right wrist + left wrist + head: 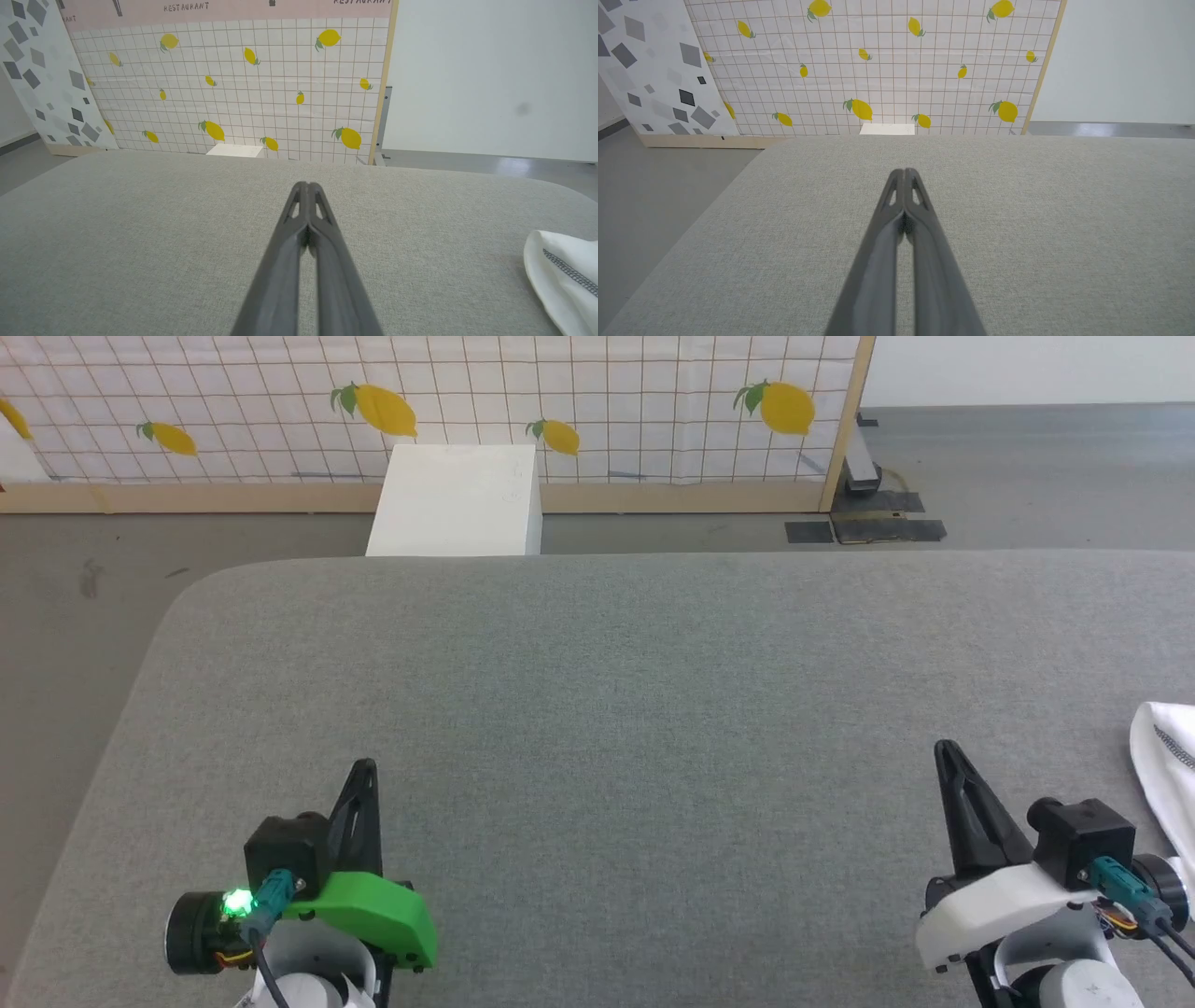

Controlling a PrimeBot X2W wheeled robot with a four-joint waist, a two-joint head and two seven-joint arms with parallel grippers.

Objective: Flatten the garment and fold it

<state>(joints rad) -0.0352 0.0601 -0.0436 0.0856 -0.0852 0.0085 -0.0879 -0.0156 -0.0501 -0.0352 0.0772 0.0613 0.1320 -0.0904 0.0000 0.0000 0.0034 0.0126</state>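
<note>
Grey fabric-covered surface (597, 691) across most of the head view; lemon-print screen (607, 401) and white box (457, 499) along the top edge. Left gripper (366, 770) at lower left, fingers pressed together, nothing held. Right gripper (945, 751) at lower right, likewise closed and empty. Garment (1162, 775) at the right edge, near and to the right of the right gripper, not touching. Mostly cut off by the frame, so long axis not determinable. Judged: right arm much the nearer; rightward reach required, jaws to part first.

Broad grey surface (597, 709) ahead (garment (1178, 793) at right)
</note>
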